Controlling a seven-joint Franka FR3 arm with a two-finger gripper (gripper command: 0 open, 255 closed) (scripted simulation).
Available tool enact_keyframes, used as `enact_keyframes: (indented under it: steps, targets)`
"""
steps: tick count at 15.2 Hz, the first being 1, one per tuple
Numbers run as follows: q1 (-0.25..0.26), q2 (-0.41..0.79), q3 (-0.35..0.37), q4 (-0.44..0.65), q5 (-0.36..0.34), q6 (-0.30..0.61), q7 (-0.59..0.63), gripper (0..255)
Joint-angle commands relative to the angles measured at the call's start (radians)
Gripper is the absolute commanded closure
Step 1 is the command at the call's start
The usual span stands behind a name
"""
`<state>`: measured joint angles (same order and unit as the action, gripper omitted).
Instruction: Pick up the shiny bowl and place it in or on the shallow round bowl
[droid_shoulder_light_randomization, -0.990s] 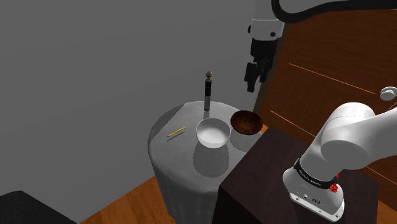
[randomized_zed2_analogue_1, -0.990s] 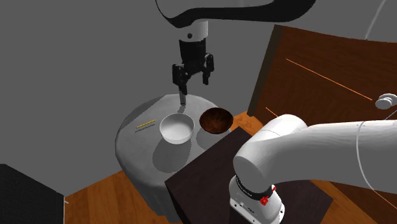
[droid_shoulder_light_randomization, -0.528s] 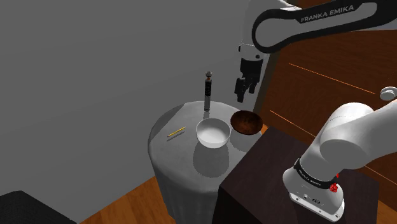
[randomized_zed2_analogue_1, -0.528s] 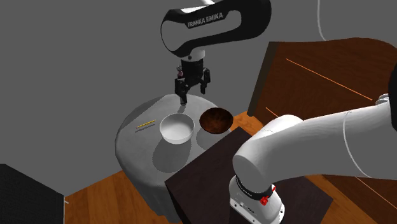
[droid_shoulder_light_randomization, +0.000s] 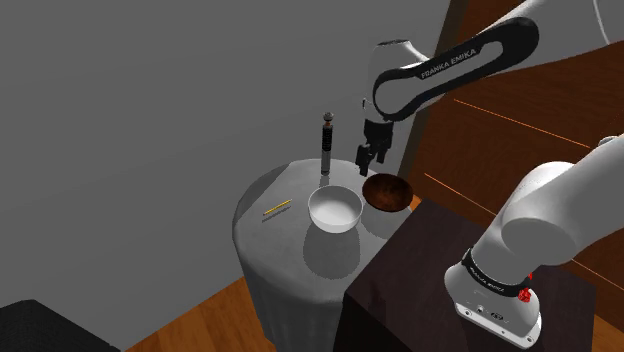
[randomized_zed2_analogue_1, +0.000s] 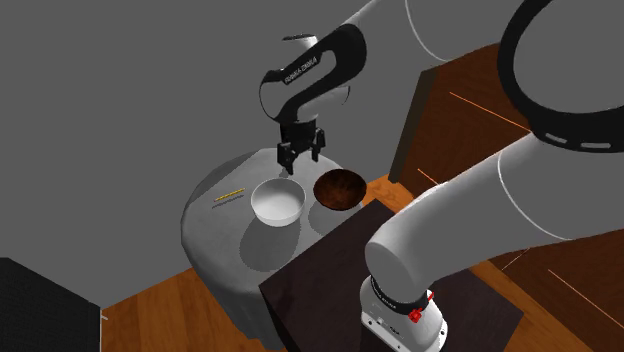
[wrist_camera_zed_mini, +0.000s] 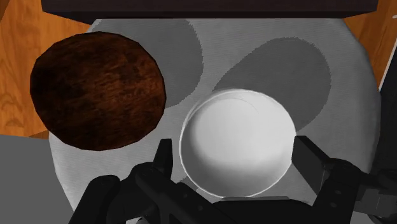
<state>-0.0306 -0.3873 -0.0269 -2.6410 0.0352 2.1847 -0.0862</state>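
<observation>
Poised above white bowl (wrist_camera_zed_mini: 235, 143), beside brown bowl (wrist_camera_zed_mini: 98, 92), with fingers (wrist_camera_zed_mini: 164, 159) spread apart. Lettered "FRANKA EMIKA" along arm (droid_shoulder_light_randomization: 455, 62).

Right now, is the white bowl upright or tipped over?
Upright. The white bowl sits on the grey table with its opening facing up, nothing inside.

You see arm (droid_shoulder_light_randomization: 545, 215): white rounded links, dark joints. One forearm link (droid_shoulder_light_randomization: 455, 62) black, with white "FRANKA EMIKA" lettering. Your base collar (droid_shoulder_light_randomization: 490, 280): black band, small white print, red mark (droid_shoulder_light_randomization: 525, 294) at its edge. White flange (droid_shoulder_light_randomization: 495, 318) underneath. Your gripper (droid_shoulder_light_randomization: 368, 155) is all black, with two blocky fingers (wrist_camera_zed_mini: 312, 159).
</observation>
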Motion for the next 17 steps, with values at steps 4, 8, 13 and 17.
enact_keyframes:
  steps: [4, 8, 13, 17]
  targets:
    - [-0.007, 0.208, -0.024, 0.024, 0.011, 0.201, -0.042, 0]
    - [-0.012, 0.379, -0.039, 0.070, 0.039, 0.335, -0.088, 0]
    - [-0.030, 0.596, -0.040, 0.161, 0.097, 0.470, -0.158, 0]
    - [-0.034, 0.640, -0.032, 0.165, 0.110, 0.511, -0.168, 0]
